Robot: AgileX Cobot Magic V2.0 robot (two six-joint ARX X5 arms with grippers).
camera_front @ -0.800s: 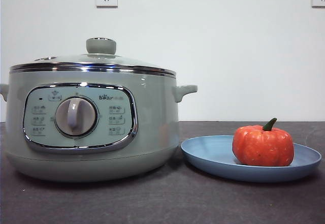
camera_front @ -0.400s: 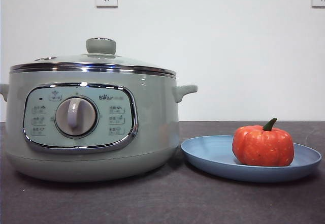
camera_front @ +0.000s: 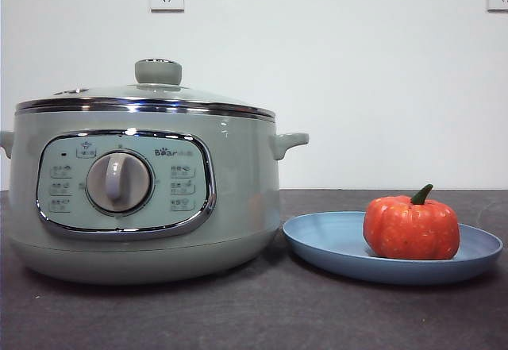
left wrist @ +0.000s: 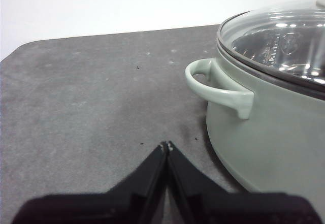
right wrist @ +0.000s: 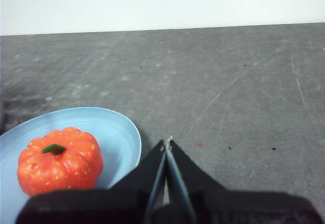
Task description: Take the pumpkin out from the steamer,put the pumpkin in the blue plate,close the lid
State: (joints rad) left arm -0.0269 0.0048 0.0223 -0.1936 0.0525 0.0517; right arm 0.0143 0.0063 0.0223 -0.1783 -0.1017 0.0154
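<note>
Left tool (left wrist: 166, 145) idling closed beside the steamer (camera_front: 143, 199); right tool (right wrist: 166, 144) closed, empty, just right of the plate (camera_front: 333, 243). Pumpkin (camera_front: 411, 227) sitting in the plate, right of the steamer; lid (camera_front: 147, 96) seated level. Nothing needing regrasping, judging by this; keeping clear.

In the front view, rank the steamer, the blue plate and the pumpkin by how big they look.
1. steamer, clearly largest
2. blue plate, wide but shallow
3. pumpkin, smallest
</note>
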